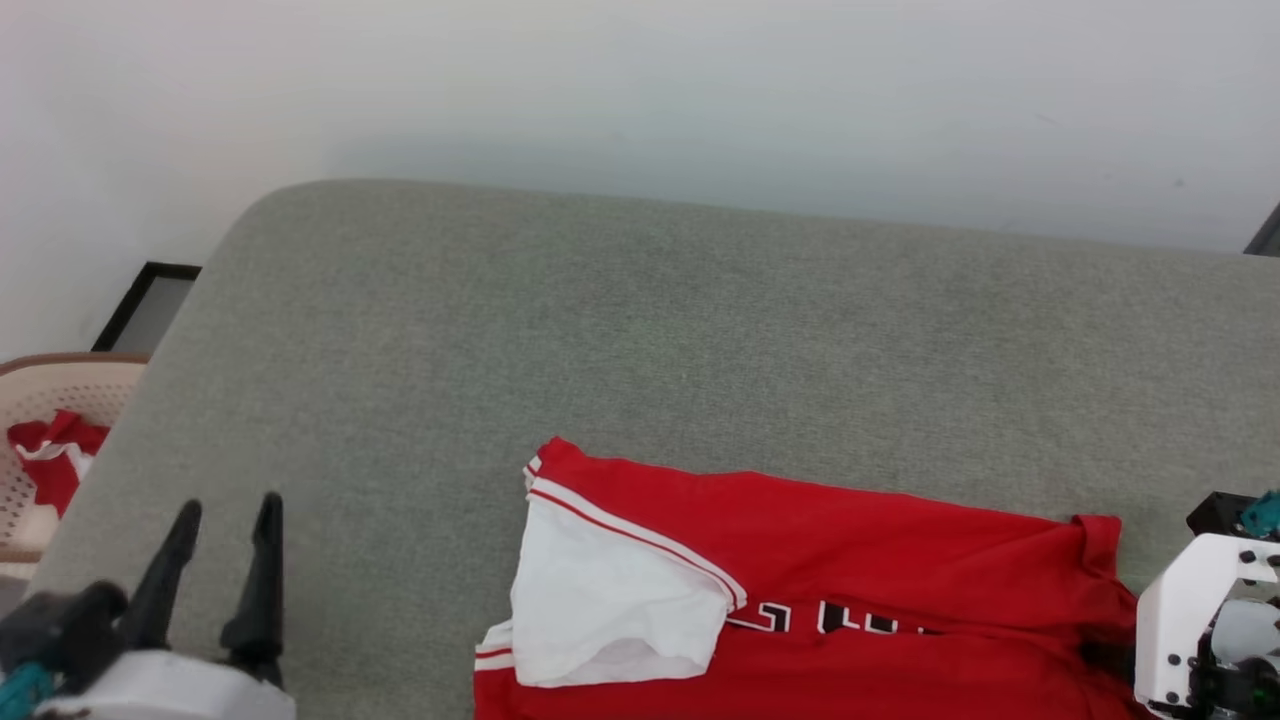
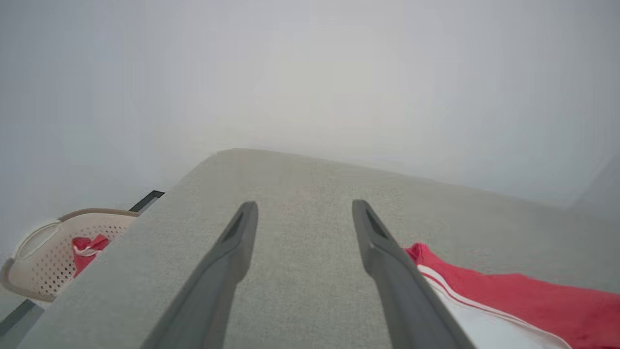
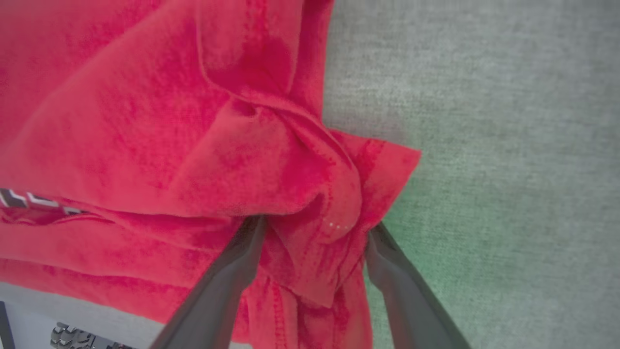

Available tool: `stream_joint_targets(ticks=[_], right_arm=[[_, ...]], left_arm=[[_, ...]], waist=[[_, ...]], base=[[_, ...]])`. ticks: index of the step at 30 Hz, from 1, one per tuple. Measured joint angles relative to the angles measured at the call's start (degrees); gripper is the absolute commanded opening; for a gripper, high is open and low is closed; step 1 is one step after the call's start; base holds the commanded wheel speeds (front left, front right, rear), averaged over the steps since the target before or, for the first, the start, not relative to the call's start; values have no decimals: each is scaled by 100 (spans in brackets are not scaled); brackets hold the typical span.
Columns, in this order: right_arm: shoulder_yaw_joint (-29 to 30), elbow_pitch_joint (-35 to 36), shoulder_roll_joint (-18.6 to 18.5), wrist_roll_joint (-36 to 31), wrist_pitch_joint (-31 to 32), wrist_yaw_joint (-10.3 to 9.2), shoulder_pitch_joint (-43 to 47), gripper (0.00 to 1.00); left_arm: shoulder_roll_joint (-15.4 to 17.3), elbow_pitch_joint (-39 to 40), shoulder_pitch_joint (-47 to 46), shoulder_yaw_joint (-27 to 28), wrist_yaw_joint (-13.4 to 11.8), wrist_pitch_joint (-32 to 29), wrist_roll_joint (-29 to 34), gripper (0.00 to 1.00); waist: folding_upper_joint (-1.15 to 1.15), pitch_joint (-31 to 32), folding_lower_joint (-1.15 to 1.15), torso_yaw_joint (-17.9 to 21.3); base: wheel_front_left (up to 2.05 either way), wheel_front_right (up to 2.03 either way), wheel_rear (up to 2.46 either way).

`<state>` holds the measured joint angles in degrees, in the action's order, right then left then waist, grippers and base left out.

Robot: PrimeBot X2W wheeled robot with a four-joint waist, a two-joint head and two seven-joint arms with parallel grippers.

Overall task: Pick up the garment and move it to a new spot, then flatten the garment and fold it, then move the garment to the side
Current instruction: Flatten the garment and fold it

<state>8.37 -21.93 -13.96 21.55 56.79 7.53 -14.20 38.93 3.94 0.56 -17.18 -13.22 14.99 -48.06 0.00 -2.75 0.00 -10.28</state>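
Left gripper (image 1: pixel 228 508), at the lower left of the head view, hangs with its fingers spread over the bare grey upholstered surface (image 1: pixel 600 330), touching nothing. A laundry basket (image 1: pixel 60 385) sits past the left edge. Further right, the garment (image 1: pixel 850 560) lies along the bottom centre and right, one white sleeve turned in and the lettering half covered. Folding looks begun but unfinished, and the move aside remains. Right gripper (image 3: pixel 317 224) stands wide, straddling a bunched red hem corner without pinching it.
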Motion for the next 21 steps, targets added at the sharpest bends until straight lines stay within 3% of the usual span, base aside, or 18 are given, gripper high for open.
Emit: stream_joint_targets(ticks=[2,3,4,5,15,21], right_arm=[[-160,-136,-60,42,-94,0,-65,100],[-276,-189,-118,130,-152,-1,-81,78],[-358,-252,-166,179,-215,-1,-97,45],[-466,-318,-212,223,-257,-1,-114,0],[-1015,-757,-588,980,-666,1,-275,0],[-882,-906,-1000,1093,-817,4,-296,0]], left_arm=[[-223,-43,186,288,144,1,241,100],[-330,-64,276,428,223,0,344,100],[-475,-62,346,564,309,1,399,100],[-579,-77,418,672,401,1,495,100],[-1217,-254,733,1352,964,0,1071,100],[-1399,-341,859,1579,1171,0,1196,100]], waist=[[0,0,0,-33],[0,2,0,-48],[0,4,0,-62],[0,8,0,-73],[0,49,0,-158],[0,89,0,-86]], base=[[0,0,0],[0,0,0],[0,0,0],[0,0,0],[0,0,0],[0,0,0]])
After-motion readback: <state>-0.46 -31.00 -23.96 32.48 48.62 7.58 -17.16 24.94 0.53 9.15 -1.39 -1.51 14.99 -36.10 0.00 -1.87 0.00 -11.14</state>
